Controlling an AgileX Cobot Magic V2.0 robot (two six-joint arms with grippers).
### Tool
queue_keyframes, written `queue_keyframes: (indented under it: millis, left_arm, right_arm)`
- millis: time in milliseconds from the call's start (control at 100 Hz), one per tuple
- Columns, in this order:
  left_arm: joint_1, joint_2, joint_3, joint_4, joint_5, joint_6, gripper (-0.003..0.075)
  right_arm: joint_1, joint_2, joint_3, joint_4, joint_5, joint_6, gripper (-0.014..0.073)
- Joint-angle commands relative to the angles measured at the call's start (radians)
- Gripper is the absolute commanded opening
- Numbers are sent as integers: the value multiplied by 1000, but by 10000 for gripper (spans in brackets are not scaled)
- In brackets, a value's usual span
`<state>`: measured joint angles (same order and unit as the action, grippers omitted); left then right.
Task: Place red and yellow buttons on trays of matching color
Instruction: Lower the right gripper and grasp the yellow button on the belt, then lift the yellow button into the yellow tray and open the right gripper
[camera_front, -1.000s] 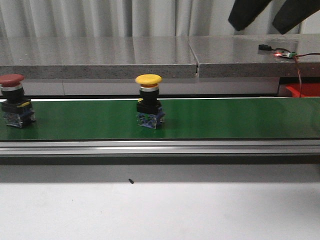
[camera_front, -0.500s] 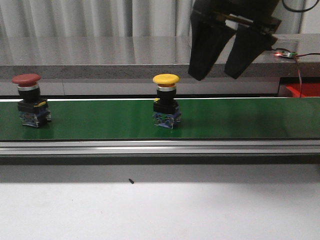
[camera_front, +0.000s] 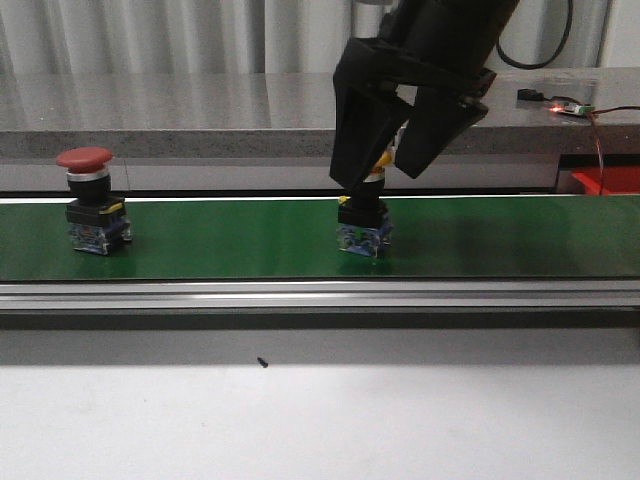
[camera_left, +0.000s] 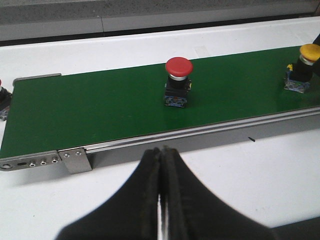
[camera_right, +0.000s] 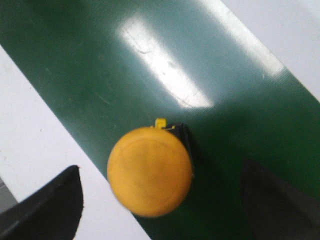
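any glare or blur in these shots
Right wrist view: a bright glare streak on the green belt, and the yellow button looks soft. Front view: the right gripper is a dark silhouette. Left wrist view: the red button is sharp.

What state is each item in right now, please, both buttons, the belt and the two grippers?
yellow button: upright on the belt, between the open fingers of the right gripper, not yet gripped.
red button: upright on the belt, untouched, away from either gripper.
green belt: carrying both buttons.
right gripper: open, lowered around the yellow button's cap.
left gripper: shut, empty, over the white table short of the belt.
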<state>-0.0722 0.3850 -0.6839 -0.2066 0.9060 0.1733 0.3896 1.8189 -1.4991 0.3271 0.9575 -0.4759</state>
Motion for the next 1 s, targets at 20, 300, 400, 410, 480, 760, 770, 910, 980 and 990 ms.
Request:
queue_keyframes:
  millis: [20, 300, 400, 410, 480, 760, 770, 910, 980, 990]
  left_arm:
    - [-6, 7, -23, -14, -61, 1, -18]
    - [-6, 7, -23, -14, -61, 1, -19]
    - [-6, 7, -23, -14, -61, 1, -19]
    - [-6, 7, -23, -14, -61, 1, -19]
    - [-6, 7, -23, -14, -61, 1, -19]
    - [-6, 7, -23, -14, -61, 1, -18]
    - [-6, 7, -23, -14, -61, 1, -18]
    - [-6, 7, -23, -14, -61, 1, -19]
    - [-6, 7, -23, -14, -61, 1, -18]
    - [-6, 7, -23, -14, -61, 1, -19]
  right_arm:
    - [-1, -31, -34, 26, -42, -13, 509]
    - [-1, -36, -34, 26, -67, -13, 192]
    - [-4, -56, -33, 26, -77, -13, 192]
    - [-4, -58, -33, 26, -77, -13, 192]
    - [-11, -82, -33, 26, -73, -12, 192]
    - [-91, -252, 99, 26, -124, 34, 192]
    - [-98, -262, 105, 26, -126, 39, 192]
    - [-186, -353, 208, 26, -171, 57, 192]
    - [-239, -385, 244, 26, -169, 57, 192]
    - [-245, -389, 249, 26, -168, 57, 192]
